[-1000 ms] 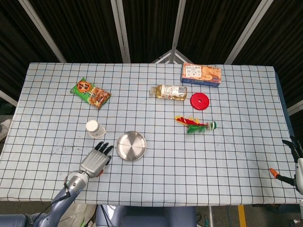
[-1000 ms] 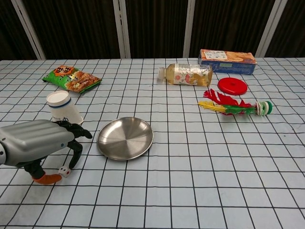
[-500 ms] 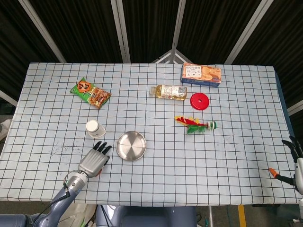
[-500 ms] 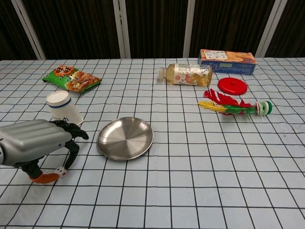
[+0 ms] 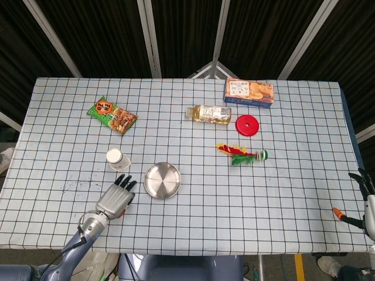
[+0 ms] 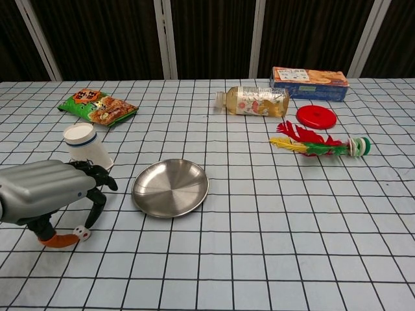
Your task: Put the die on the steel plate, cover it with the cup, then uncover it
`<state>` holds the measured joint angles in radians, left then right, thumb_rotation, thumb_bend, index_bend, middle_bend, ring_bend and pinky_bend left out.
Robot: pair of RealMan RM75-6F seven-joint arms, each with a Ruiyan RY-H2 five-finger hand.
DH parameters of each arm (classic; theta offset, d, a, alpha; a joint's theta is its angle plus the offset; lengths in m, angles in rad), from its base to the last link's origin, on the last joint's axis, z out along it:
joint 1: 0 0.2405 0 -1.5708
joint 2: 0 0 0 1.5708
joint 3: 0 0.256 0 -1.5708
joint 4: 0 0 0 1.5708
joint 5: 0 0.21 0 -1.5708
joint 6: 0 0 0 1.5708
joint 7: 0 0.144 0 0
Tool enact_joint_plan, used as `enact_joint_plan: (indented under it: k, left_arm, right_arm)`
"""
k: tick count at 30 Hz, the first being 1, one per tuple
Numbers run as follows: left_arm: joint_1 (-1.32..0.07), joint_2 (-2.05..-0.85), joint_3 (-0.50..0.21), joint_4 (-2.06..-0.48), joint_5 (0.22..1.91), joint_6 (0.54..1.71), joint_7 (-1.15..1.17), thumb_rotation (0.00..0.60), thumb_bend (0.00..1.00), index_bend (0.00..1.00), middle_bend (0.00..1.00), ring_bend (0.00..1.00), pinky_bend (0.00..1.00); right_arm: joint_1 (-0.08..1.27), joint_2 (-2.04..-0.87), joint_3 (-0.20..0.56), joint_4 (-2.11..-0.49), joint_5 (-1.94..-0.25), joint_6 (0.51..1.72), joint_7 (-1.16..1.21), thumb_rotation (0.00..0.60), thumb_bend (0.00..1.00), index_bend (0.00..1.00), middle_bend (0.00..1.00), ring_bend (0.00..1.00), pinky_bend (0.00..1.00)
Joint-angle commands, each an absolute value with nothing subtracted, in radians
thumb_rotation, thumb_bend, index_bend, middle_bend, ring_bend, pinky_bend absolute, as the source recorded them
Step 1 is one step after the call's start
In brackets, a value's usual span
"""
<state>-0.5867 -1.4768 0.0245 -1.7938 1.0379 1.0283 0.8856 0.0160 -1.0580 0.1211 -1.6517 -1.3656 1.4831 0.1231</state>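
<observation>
The left hand (image 6: 45,194) hangs low over the near left part of the table (image 6: 272,214), palm down, its fingers curled around the die (image 6: 80,232), which sits on the cloth between the orange thumb tip and the dark fingertips. Over the last second the hand has drifted a little to its left, and the fingers have drawn in closer to the die; whether they actually pinch it yet I cannot tell, since the die still looks to be resting on the cloth. That suggests the pick-up is just being closed, with nothing of the task finished. The steel plate (image 6: 170,188) lies empty just to the right of the hand, and the paper cup (image 6: 86,146) stands upside down just beyond the fingers, untouched. The right hand (image 5: 366,193) shows only at the far right edge of the head view, off the table, holding nothing, fingers apart.
</observation>
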Motion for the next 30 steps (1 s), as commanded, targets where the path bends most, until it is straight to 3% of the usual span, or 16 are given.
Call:
enact_joint_plan:
  k: [1,9,14,24,30]
  left_arm:
    - [-0.588,-1.463,0.023,-1.814,1.055,1.039,0.865,0.6,0.53,0.56,0.13,0.0,0.0]
    - [-0.587,-1.397,0.006,-1.899,1.111,1.087,0.831,0.6,0.54,0.56,0.13,0.0,0.0]
    - [-0.611,-1.381,-0.042,-1.933,1.135,1.106,0.822,0.6,0.54,0.56,0.13,0.0,0.0]
    - [-0.744,-1.567,-0.152,-1.733,1.033,1.032,0.863,0.6,0.54,0.55,0.14,0.0,0.0]
    - [-0.8,-1.662,-0.167,-1.627,0.983,1.004,0.89,0.6,0.54,0.55,0.14,0.0,0.0]
  right_arm:
    - [0.016,-1.059,0.121,-1.651,-1.366,1.483,0.123,0.6,0.1,0.21,0.12,0.14,0.06]
    - [0.016,-1.062,0.122,-1.656,-1.365,1.483,0.117,0.6,0.1,0.21,0.12,0.14,0.06]
    - [0.017,-1.062,0.122,-1.659,-1.363,1.481,0.112,0.6,0.1,0.21,0.12,0.14,0.06]
    - [0.023,-1.067,0.127,-1.653,-1.35,1.466,0.108,0.6,0.1,0.21,0.12,0.14,0.06]
    - [0.021,-1.064,0.129,-1.649,-1.343,1.463,0.118,0.6,0.1,0.21,0.12,0.14,0.06]
